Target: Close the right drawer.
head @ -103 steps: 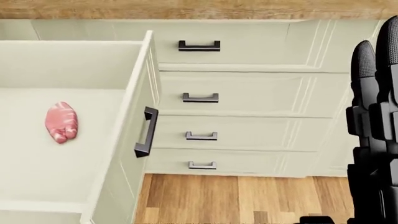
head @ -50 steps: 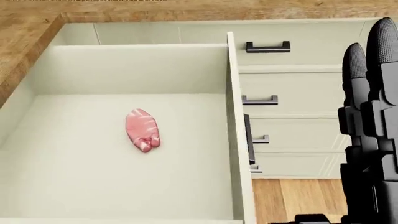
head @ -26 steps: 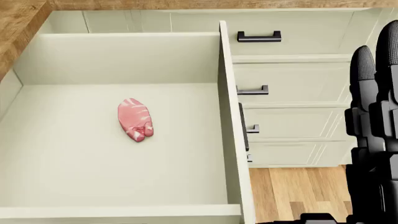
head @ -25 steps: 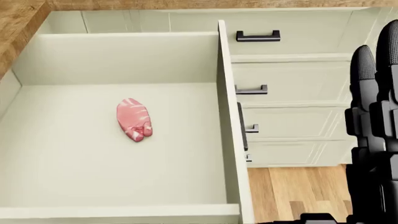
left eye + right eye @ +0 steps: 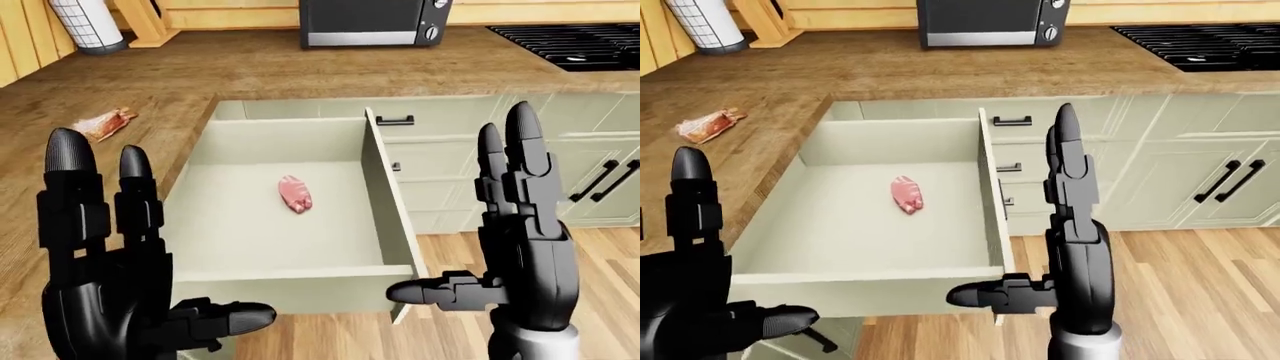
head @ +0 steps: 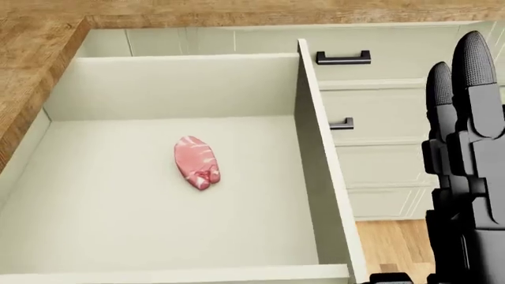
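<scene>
The right drawer (image 5: 300,259) is shown pulled fully out, a pink meat piece (image 6: 197,162) inside; left hand (image 5: 110,292) and right hand (image 5: 525,255) are held raised, fingers (image 5: 525,142) spread, nothing gripped.

my head view looks steeply down and close, straight into the open drawer (image 6: 315,148), which fills most of it; only my right hand (image 6: 466,171) cuts in at the right edge. my two eye views sit higher and take in far more: the wooden counter (image 5: 250,71), the microwave (image 5: 370,19) along the top, the floor (image 5: 1200,285) at the bottom, and both my raised hands, the left hand (image 5: 100,277) low in the left corner. the eye pair face the same way, the right-eye view shifted slightly sideways. all three share the drawer and the pink meat (image 6: 197,161) lying in it.
</scene>
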You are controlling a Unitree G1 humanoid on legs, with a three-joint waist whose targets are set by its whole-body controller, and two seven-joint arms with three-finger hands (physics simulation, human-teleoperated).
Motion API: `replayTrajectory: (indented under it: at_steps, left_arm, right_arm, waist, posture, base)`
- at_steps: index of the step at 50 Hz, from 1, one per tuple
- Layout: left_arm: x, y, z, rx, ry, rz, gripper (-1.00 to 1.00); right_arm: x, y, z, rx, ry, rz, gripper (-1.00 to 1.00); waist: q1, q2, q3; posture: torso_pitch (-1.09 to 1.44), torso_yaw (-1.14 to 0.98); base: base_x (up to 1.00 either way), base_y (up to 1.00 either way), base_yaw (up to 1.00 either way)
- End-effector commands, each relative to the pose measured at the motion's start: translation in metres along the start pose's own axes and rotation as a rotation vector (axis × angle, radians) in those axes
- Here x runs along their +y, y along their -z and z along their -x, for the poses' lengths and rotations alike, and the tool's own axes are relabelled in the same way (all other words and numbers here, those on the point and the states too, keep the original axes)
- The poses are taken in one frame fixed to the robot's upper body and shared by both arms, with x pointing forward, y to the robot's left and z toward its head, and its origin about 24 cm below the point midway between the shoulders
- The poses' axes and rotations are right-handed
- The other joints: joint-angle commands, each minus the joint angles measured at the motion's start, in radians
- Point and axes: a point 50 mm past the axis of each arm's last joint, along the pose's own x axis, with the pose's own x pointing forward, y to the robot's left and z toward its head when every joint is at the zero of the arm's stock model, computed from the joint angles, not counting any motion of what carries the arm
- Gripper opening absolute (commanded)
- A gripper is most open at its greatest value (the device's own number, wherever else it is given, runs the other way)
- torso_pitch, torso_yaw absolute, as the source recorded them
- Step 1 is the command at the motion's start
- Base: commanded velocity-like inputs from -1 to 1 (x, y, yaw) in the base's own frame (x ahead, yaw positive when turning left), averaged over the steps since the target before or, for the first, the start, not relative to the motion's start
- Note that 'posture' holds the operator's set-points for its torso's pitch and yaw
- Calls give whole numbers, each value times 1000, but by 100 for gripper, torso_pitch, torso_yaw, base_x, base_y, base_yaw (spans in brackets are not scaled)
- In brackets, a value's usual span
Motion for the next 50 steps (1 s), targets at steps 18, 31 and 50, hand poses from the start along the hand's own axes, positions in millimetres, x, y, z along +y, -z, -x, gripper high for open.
replayTrajectory:
  at_steps: [18,31,50]
  left_arm:
    - [-4,-14,-3,-79,19,7,100]
    - [-4,-14,-2,-78,20,8,100]
    - [-4,-12,-2,-75,21,8,100]
  right_arm:
    - [-5,-12,-2,-81,31,-12,100]
    - [-7,-16,-3,-89,36,-10,100]
    - [-58,-37,-36,-137,133,118,100]
  waist:
    - [-5,-45,-32]
    - [-5,-43,-48]
    - [-1,-51,-43]
  posture:
    - [0,0]
    - [0,0]
    - [0,0]
  base:
    - [0,7,0]
    - [0,0,0]
    - [0,0,0]
